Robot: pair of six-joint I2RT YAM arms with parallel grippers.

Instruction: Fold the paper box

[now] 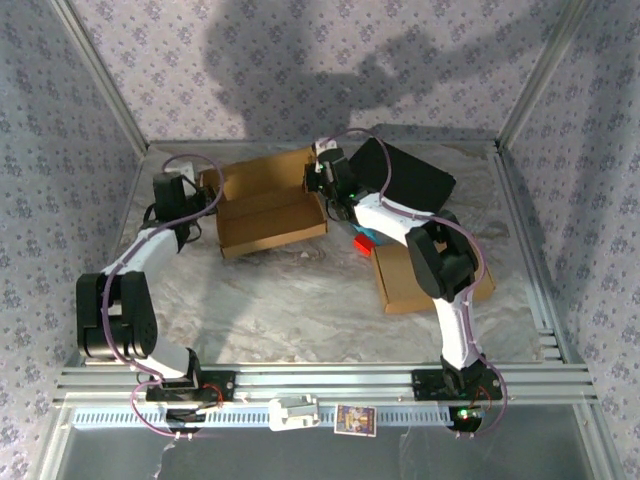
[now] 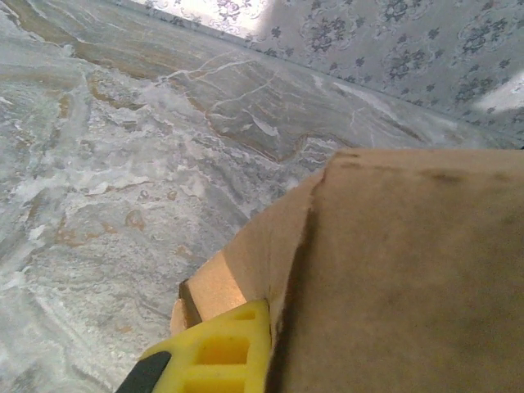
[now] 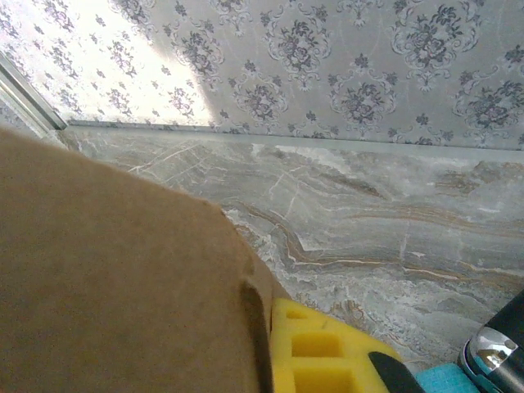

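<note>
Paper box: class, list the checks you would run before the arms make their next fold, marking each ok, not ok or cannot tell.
1. Left fingers closed on the paper box at its left edge: ok.
2. Right fingers closed on its right edge: ok.
3. Box base flat on the table: cannot tell.
4. Spare cardboard sheet apart from the box: ok.
5. Small red and blue item clear of the box: ok.

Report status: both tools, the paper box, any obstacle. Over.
Left tool shut on paper box, left wall. Right tool shut on right wall. Box top open. Flat cardboard lies right, apart.
</note>
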